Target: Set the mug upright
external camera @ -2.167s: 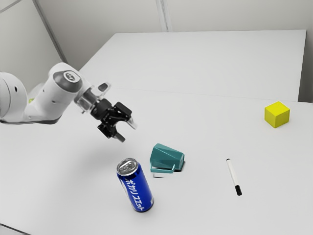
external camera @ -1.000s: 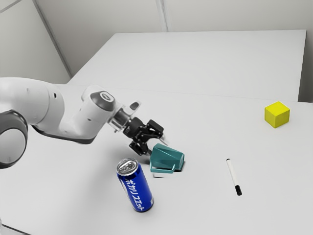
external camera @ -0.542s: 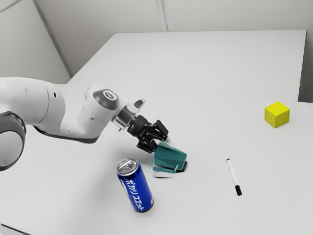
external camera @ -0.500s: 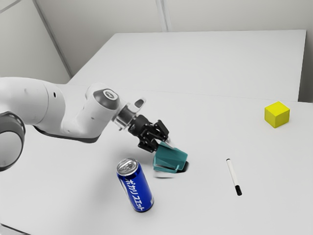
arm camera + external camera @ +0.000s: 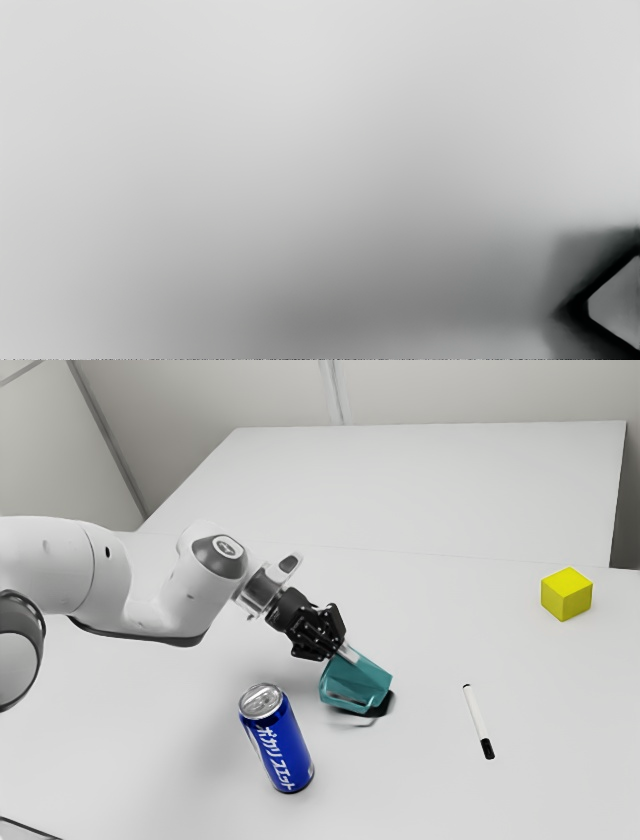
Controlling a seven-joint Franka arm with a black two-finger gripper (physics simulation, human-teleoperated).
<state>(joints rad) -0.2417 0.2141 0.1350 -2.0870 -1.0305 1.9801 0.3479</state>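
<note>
- Pale walls point(image 5: 480, 390) stand behind the white table point(image 5: 460, 600), whose broad, flat top gives a mug somewhere to stand once it is turned up.
- Teal and tipped over, the mug point(image 5: 358, 682) sits at the end of my gripper point(image 5: 345, 654), between the blue can point(image 5: 278, 745) and the marker point(image 5: 478, 720), nearer the can.
- My two fingers are drawn close together, with what I judge to be the mug's wall pinched between them; such a grip would let me turn it rather than merely push it.
- Its handle point(image 5: 350, 703) lies on the side facing the exterior camera, away from my grip, so I think it could catch the table as the mug rolls up.
- Dark shadow point(image 5: 381, 706) spreads under the far end, which suggests that part is off the surface; whether the rest touches, I cannot tell.
- Righting is the step in hand, with the mug aslant: I should lift a little, rotate until the base faces down, then lower it gently before letting go.
- The can stands close enough to be knocked by a wide swing, while the yellow block point(image 5: 566, 594) is well apart.
</note>
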